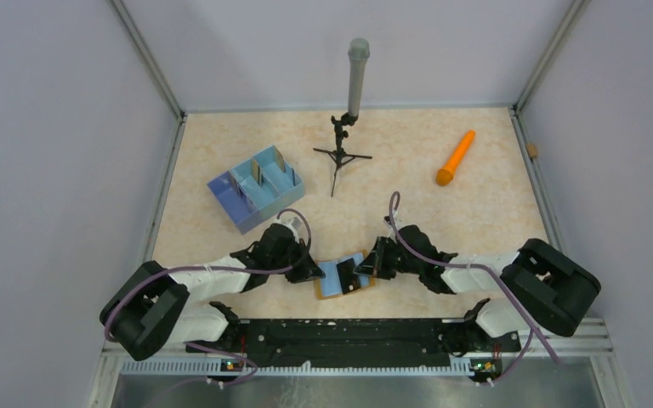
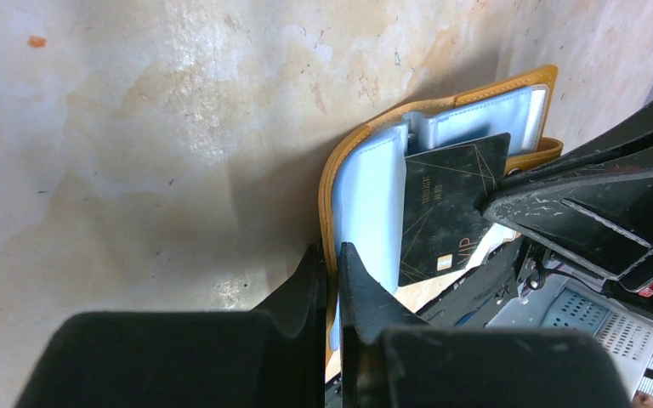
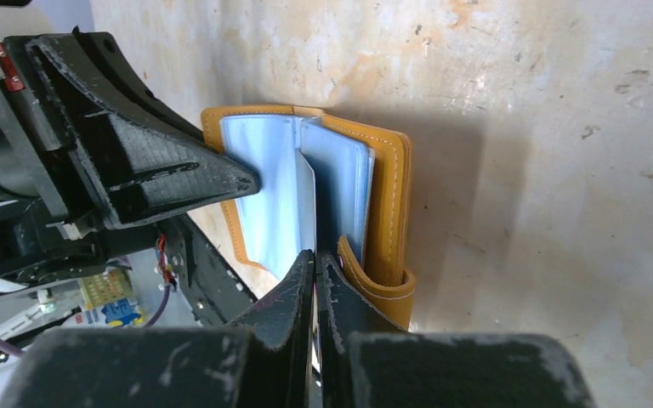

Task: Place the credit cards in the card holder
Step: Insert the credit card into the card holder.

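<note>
- The card holder (image 1: 343, 277) lies open on the table (image 1: 442, 229) close to its near edge, between the two arms, with its pale blue pockets showing and its mustard cover partly lifted
- The dark card (image 2: 446, 212) lies slanted across those pockets; we cannot tell whether its leading edge is inside one, and a card going in askew may catch on the pocket lip and bend rather than slide
- The right gripper (image 3: 316, 255) is clenched on that thin card at one edge; with so little purchase, we think the card could pivot or slip free if it meets resistance
- The left gripper (image 2: 333, 255) is pinched tight on the mustard rim of the card holder; if that hold slides off, the cover could fold onto the card or the card holder could skid along the table
- Both sets of fingers work very near each other over the pockets, so a careless push risks a collision
- Several more cards (image 1: 257, 172) stand upright in the blue tray (image 1: 225, 191), well apart from all this; a card holder shoved out of place now would make loading them harder
</note>
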### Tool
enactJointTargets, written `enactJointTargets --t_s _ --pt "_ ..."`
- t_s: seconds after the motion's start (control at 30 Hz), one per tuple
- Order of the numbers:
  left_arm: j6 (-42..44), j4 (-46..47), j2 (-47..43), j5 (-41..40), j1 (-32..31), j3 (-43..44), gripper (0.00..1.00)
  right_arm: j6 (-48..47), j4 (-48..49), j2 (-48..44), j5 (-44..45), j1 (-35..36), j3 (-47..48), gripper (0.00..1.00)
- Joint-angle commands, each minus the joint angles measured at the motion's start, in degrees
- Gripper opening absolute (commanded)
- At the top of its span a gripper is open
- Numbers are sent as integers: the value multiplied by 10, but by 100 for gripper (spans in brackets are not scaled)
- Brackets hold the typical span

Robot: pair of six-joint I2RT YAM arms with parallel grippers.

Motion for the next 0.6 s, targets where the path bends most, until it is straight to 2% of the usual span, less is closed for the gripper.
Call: enactJointTargets --t_s 0.0,0.57 --pt "21 0 12 -1 5 -13 0 12 48 7 -17 -9 -10 0" --pt "27 23 25 20 10 -16 0 -1 64 55 -2 -10 2 0"
